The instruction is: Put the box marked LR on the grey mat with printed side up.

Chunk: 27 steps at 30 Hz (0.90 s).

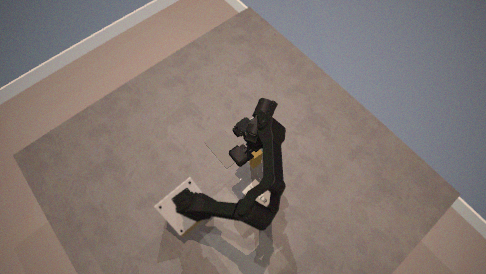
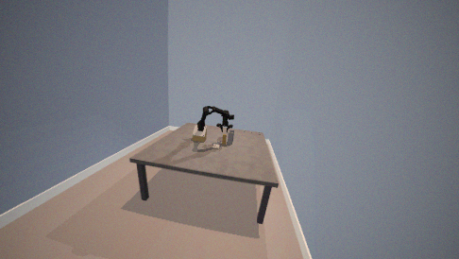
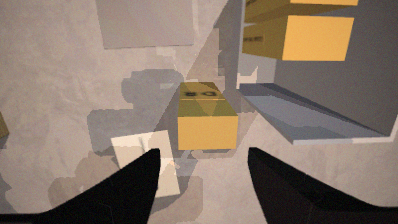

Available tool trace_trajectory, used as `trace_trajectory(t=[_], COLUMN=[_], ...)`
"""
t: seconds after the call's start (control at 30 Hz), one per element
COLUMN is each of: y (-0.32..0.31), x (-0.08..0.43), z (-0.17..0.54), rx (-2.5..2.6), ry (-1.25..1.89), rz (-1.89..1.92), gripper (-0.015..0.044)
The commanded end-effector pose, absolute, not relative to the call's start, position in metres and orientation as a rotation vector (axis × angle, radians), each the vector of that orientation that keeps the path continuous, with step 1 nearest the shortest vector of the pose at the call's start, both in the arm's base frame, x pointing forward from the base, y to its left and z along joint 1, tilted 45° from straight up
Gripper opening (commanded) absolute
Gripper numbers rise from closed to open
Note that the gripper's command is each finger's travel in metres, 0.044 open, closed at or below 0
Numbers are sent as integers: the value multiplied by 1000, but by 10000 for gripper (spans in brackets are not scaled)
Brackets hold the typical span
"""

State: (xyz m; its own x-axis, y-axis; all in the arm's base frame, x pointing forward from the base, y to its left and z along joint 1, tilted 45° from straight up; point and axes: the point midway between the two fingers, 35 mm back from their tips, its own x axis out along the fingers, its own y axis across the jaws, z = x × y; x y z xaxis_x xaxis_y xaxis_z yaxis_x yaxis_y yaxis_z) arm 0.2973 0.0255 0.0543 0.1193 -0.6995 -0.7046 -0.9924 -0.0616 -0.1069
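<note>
Which box is marked LR cannot be told: a yellow box (image 1: 256,158) (image 2: 224,139) (image 3: 207,132) stands outside the bin (image 2: 231,136) (image 3: 320,115), its print unclear; two others (image 3: 318,38) stand inside. The fingers (image 1: 240,155) (image 2: 219,126) are spread partway, gripping nothing, either side of the outside box in the wrist view. The grey mat (image 1: 220,153) (image 3: 145,24) and a white card (image 2: 215,146) (image 3: 135,145) lie on the worktop (image 1: 150,125) (image 2: 203,161) (image 3: 45,60).

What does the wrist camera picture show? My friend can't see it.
A yellow box stands just ahead of the open black gripper. Two more yellow boxes are in a grey bin on the right. A white card lies at lower left, and a grey mat at upper left.
</note>
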Motion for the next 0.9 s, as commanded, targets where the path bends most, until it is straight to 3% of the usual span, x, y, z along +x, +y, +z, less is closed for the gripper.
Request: trace_trajectory(t=[0.0,0.87], y=[27,7], x=[301,306], z=[56,35], rx=[-1787,-1770], ry=[1670,1688], rz=[660,664], gripper=[237,237])
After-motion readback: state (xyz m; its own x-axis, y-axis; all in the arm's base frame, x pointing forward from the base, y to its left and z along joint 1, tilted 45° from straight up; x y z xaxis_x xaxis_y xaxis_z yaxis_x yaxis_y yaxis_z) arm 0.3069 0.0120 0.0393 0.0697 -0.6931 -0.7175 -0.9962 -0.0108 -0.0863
